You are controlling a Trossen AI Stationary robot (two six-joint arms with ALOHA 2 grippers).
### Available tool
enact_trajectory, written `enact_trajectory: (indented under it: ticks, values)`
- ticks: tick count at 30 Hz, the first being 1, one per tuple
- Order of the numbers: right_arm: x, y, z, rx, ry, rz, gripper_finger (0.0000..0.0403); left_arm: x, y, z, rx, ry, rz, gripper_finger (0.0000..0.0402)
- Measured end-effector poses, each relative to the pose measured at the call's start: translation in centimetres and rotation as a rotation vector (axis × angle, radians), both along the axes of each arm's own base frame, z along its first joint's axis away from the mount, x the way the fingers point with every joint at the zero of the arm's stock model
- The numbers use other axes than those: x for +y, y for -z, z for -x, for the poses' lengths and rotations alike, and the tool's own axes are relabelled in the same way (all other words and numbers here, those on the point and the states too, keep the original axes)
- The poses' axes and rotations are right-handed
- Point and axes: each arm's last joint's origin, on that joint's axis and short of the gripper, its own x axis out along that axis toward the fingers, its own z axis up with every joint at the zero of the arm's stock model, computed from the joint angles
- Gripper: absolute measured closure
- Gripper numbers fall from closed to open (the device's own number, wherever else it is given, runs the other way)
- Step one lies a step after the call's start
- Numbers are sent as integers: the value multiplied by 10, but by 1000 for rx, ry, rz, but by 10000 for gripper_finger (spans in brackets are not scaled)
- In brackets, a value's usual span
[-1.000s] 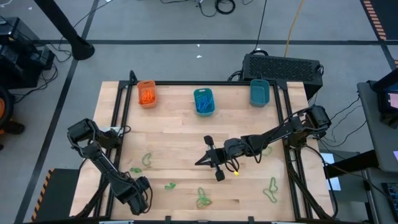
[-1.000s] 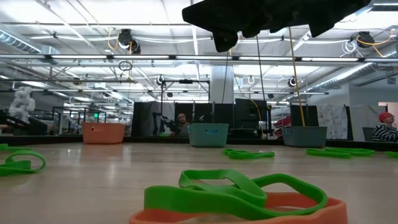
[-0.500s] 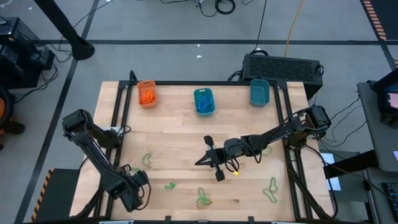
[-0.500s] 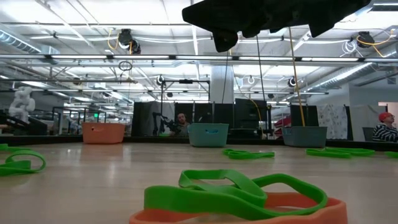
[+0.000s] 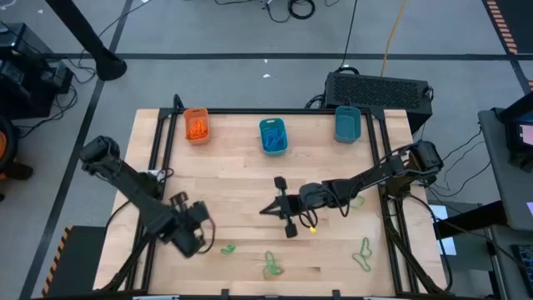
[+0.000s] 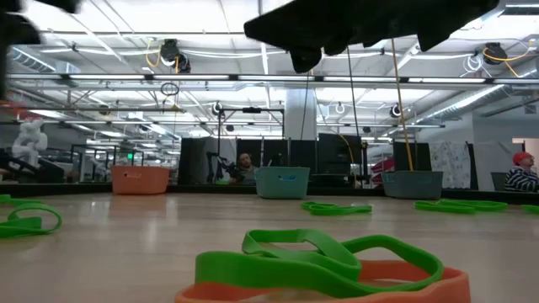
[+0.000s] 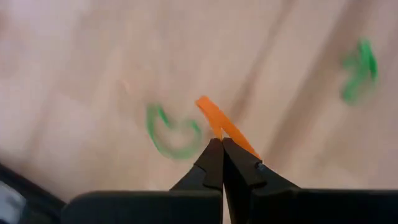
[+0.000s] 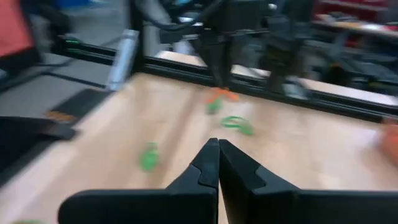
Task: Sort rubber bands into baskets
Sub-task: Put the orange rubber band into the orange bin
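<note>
Now orange rubber band (image 7: 224,126) in left tool (image 7: 219,149)

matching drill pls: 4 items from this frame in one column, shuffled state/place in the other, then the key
Items:
1. left gripper
2. right gripper
3. orange basket
4. middle teal basket

States/places:
A. holds blue rubber bands
B. shut on an orange rubber band
C. shut on nothing, waiting over the table's middle
D. holds orange rubber bands, at the far left of the basket row

Pairs: 1-B, 2-C, 3-D, 4-A
</note>
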Motion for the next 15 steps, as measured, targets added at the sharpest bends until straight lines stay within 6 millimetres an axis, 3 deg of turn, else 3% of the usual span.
enact_trajectory:
  ticks: [9, 15]
  values:
    - [-35, 0, -7, -13, 175, 79, 403, 78, -15, -38, -3, 69, -162, 401]
    - [-73, -1, -11, -14, 209, 50, 403, 145, -32, -41, 21, 39, -244, 401]
